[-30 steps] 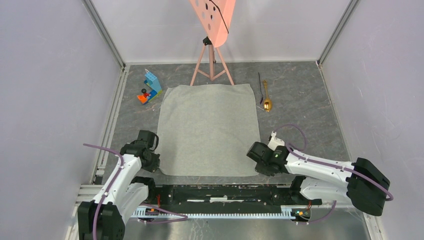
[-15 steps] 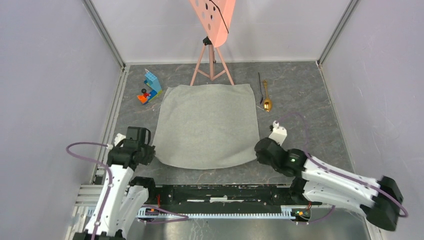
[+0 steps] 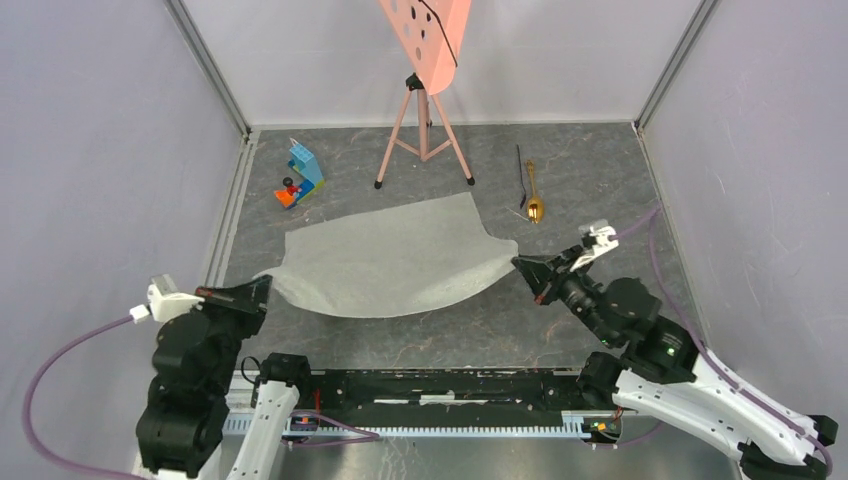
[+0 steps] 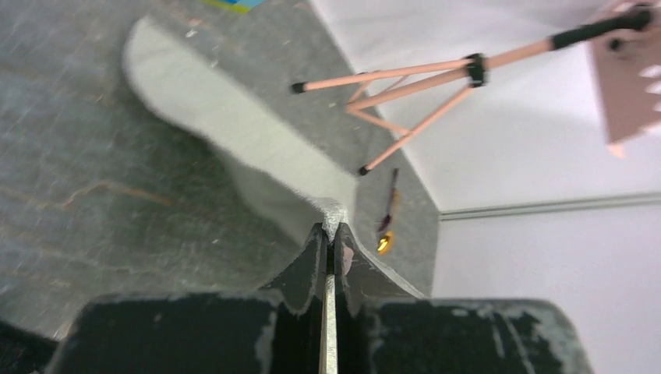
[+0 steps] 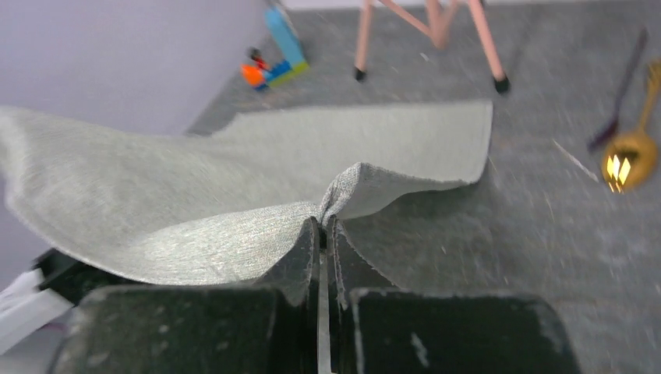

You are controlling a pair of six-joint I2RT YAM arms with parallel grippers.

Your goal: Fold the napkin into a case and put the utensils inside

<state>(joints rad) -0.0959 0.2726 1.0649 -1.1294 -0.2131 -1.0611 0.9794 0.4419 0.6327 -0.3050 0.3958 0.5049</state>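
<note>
The light-grey napkin (image 3: 385, 260) hangs stretched between both grippers, its near edge lifted off the table and its far edge trailing on the table. My left gripper (image 3: 262, 282) is shut on the napkin's near left corner (image 4: 334, 212). My right gripper (image 3: 521, 264) is shut on the near right corner (image 5: 334, 195). The gold spoon (image 3: 534, 203) and the thin black utensil (image 3: 521, 176) lie side by side on the table at the back right, apart from the napkin; the spoon also shows in the right wrist view (image 5: 630, 160). No folded case shows.
A pink perforated board on a tripod (image 3: 423, 110) stands at the back centre, its feet just beyond the napkin's far edge. Blue and red toy blocks (image 3: 300, 175) lie at the back left. Grey walls enclose the table on three sides.
Both grippers have risen with the napkin's near corners and lifted its near edge off the table. The far edge has slid toward me, clear of the tripod feet.
</note>
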